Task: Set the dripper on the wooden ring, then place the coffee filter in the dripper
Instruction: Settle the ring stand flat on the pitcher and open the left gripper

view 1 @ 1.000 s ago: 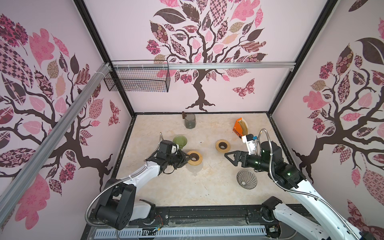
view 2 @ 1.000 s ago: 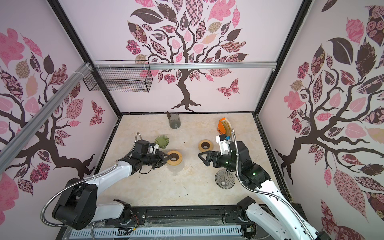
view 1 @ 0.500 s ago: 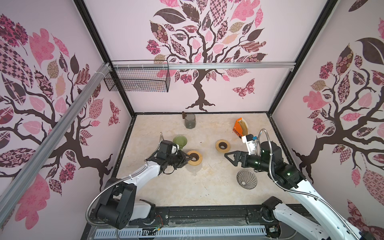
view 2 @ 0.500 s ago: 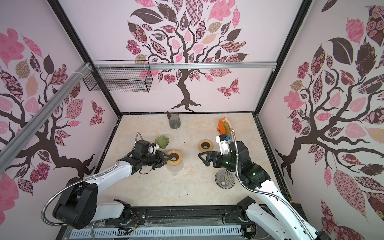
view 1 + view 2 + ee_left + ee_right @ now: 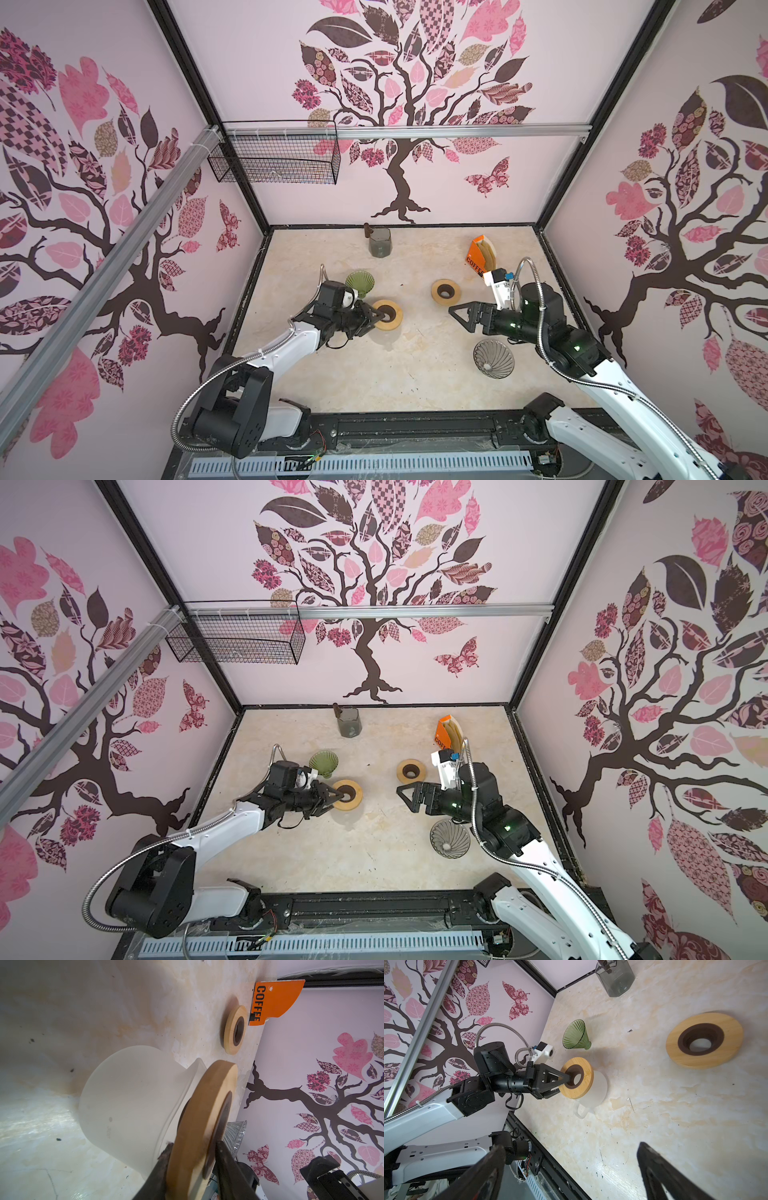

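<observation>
— Two hands: what has each got?
— Just past the clear dripper (image 5: 493, 359), the right hand (image 5: 457, 320) gapes wide and empty over the tabletop (image 5: 395, 374). The left hand (image 5: 377, 320) straddles a wooden ring (image 5: 397, 318) atop a frosted jug (image 5: 128, 1101), jaws partly apart; grip unclear.
— And the coffee filters (image 5: 490, 255)?
— Farther back, well apart from both: beige papers upright in an orange box (image 5: 477, 251).

Arms (image 5: 286, 349): white shells, black joints.
Conduits (image 5: 500, 1024): silver, corrugated.
Wrist cameras (image 5: 496, 286): white housings, blue plug.
Fingers (image 5: 565, 1078): black, triangular, screwed.
Lights (image 5: 505, 828): small, green.
</observation>
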You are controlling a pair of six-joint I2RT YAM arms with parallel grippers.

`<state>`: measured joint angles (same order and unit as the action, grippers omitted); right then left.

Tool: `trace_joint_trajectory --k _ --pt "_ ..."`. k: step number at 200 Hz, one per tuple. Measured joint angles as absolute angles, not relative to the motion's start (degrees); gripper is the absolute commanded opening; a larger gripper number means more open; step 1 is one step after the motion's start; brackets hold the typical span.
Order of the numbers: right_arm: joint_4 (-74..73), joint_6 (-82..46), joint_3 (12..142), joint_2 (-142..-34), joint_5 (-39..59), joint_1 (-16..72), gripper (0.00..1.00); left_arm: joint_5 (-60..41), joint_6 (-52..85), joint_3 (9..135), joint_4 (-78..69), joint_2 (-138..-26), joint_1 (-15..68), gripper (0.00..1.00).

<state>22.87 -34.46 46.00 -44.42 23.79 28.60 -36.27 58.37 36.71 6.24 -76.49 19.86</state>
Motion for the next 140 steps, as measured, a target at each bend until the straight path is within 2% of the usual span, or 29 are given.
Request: trace_joint_trajectory --k 54,140 --pt "22.9 -34.5 46.0 -44.5 23.8 28.6 1.0 -35.9 57.7 37.1 9.1 -75.3 19.5 0.4" --pt "22.9 -34.3 45.3 -44.5 23.7 28.6 1.0 -35.0 56.1 39.0 13.6 -74.6 19.1 0.4"
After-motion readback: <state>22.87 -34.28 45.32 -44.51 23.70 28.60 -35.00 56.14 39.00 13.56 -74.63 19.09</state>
